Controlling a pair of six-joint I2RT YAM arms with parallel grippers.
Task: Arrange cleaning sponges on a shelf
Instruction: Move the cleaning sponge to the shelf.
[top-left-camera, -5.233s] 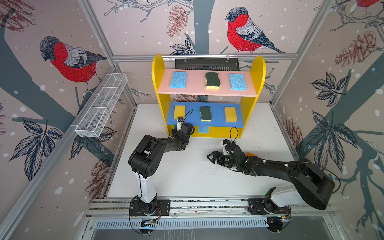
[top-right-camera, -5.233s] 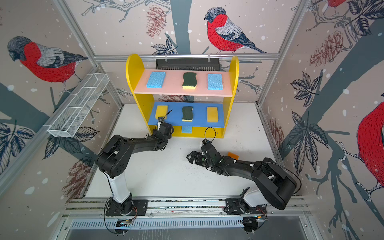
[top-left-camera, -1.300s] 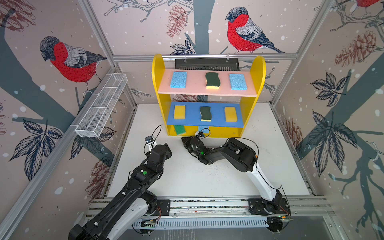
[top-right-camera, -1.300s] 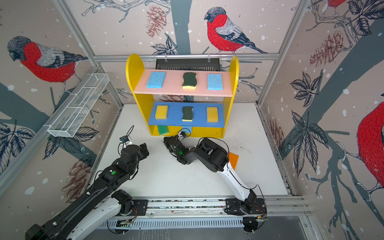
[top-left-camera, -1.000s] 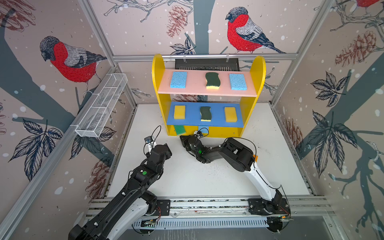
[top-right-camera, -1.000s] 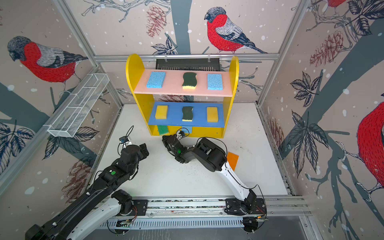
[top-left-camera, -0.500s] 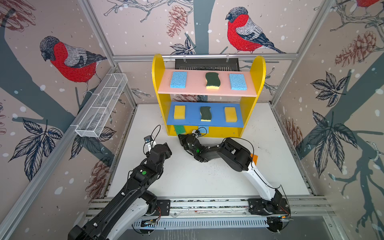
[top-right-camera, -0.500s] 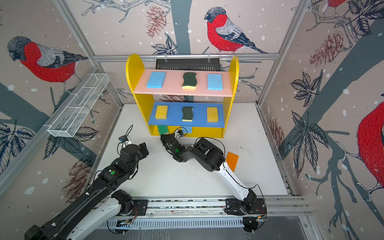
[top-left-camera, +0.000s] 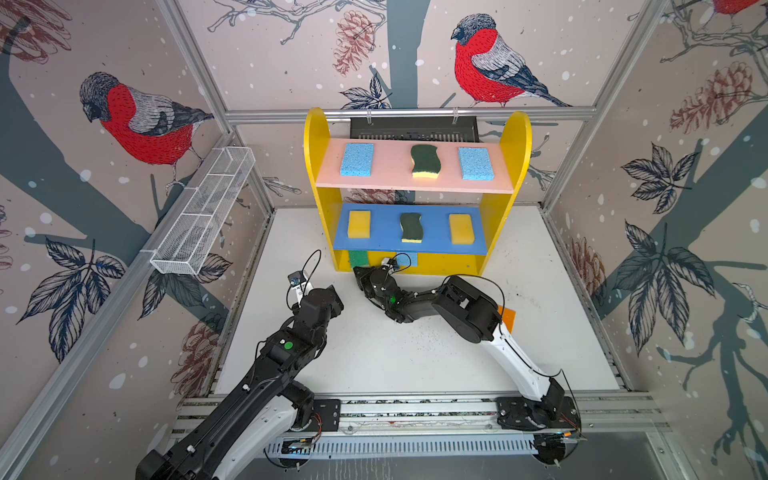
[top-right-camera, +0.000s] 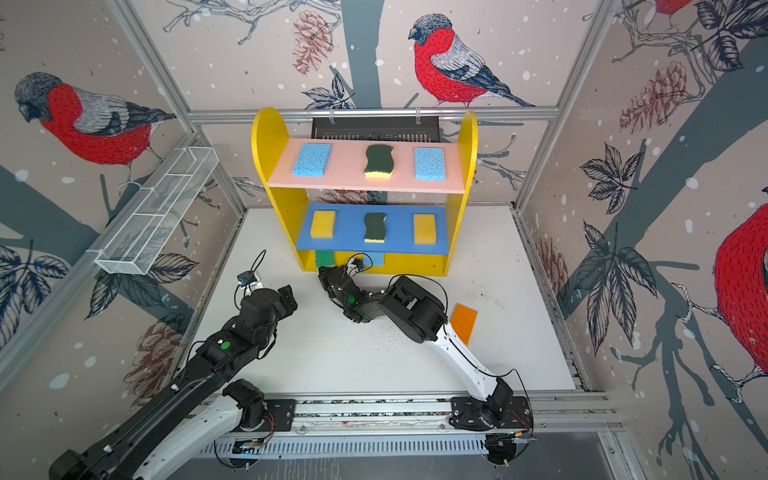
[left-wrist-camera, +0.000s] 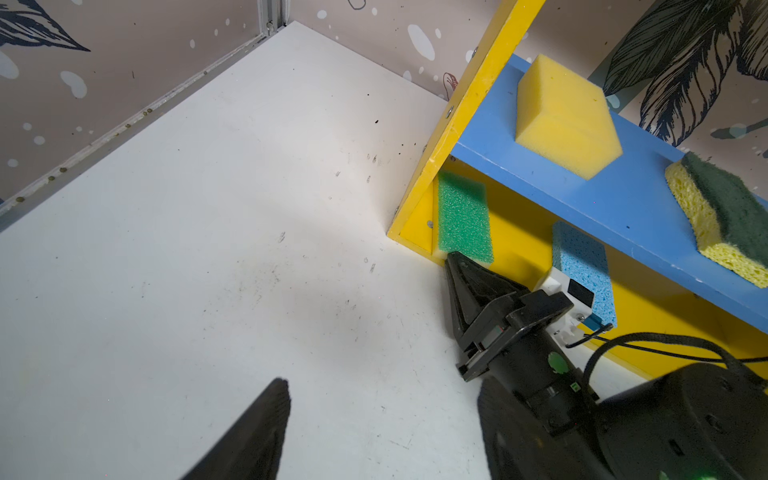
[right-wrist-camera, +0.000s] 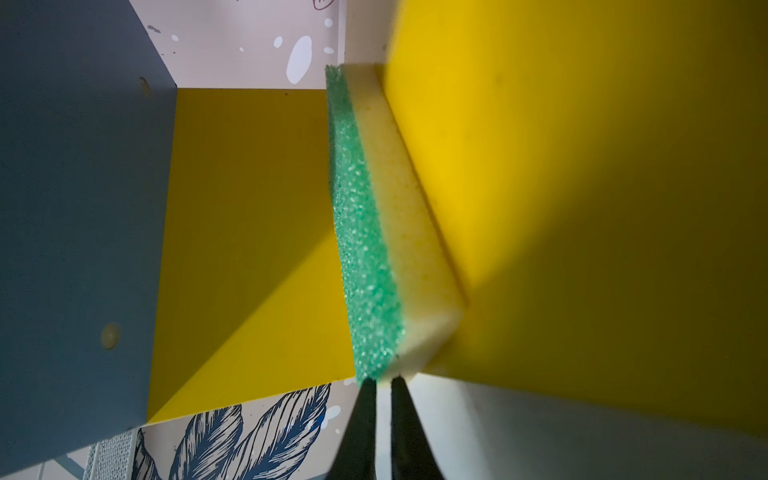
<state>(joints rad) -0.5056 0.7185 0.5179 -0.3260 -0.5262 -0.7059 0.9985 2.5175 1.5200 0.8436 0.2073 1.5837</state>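
**Right gripper (right-wrist-camera: 382, 384) at the green sponge (right-wrist-camera: 368, 232), one sponge not yet on the shelf (top-left-camera: 515, 166)**

We see its jaws almost together with nothing between them. The tips touch the front end of the green sponge, which lies on the bottom level of the shelf, just beside the left side panel (top-left-camera: 312, 166). We judge this to be a push to seat it deeper, not a grip. On the same level, nearer the middle, lies a light blue sponge (left-wrist-camera: 582, 266).

The pink top board (top-left-camera: 390, 178) carries two more light blue sponges (top-left-camera: 356, 159) and a dark-green wavy sponge (top-left-camera: 424, 161). The blue middle board (top-left-camera: 432, 241) carries two yellow sponges (top-left-camera: 359, 224) and a second wavy sponge (top-left-camera: 411, 227). So eight are placed, by our count. Only the orange sponge (top-right-camera: 464, 322) lies on the white table (top-left-camera: 374, 365), in front of the shelf toward its right side. The left gripper (left-wrist-camera: 382, 382) hangs open and empty in front of the shelf's left corner.
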